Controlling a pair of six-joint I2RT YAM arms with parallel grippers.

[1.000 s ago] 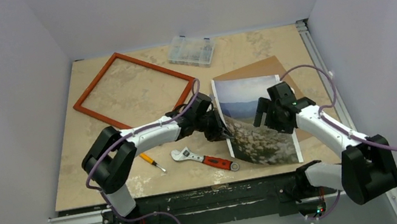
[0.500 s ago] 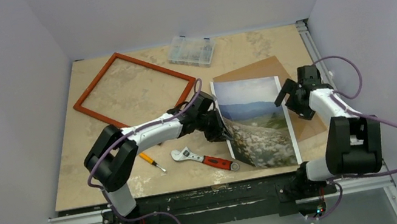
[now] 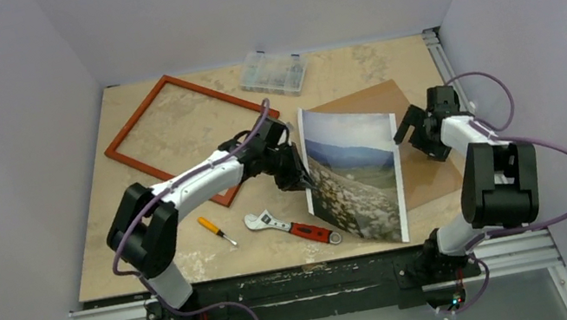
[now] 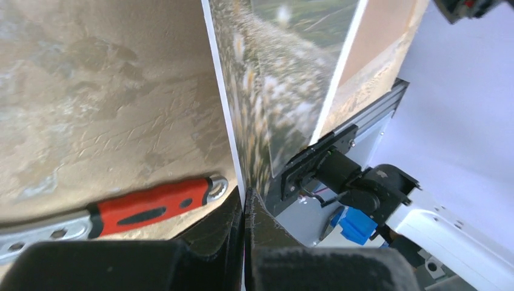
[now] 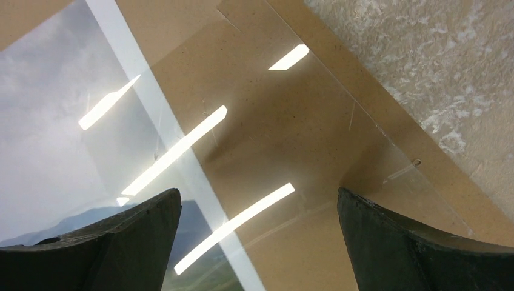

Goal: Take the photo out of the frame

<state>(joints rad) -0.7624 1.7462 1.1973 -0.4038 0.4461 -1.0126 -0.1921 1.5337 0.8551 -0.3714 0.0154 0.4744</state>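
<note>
The photo [image 3: 352,170], a landscape print with a white border, stands lifted and tilted over the table's right half. My left gripper [image 3: 300,176] is shut on its left edge; in the left wrist view the jaws [image 4: 244,203] pinch the white border of the photo [image 4: 285,79]. The red-orange frame [image 3: 121,140] lies flat at the back left, with bare table showing through it. My right gripper [image 3: 417,136] hangs open to the right of the photo, over the brown backing board [image 3: 419,176]. Between its spread fingers [image 5: 259,200] nothing is held; photo [image 5: 48,139] and board [image 5: 291,133] lie below.
A red-handled wrench [image 3: 292,227] and a small yellow screwdriver [image 3: 216,231] lie near the front edge. A clear parts box [image 3: 273,72] sits at the back. A clear pane with light reflections [image 5: 254,121] lies over the backing board.
My right gripper drew back from over the photo to the right and stayed open. My left gripper shifted the photo slightly left and up, still pinching its edge.
</note>
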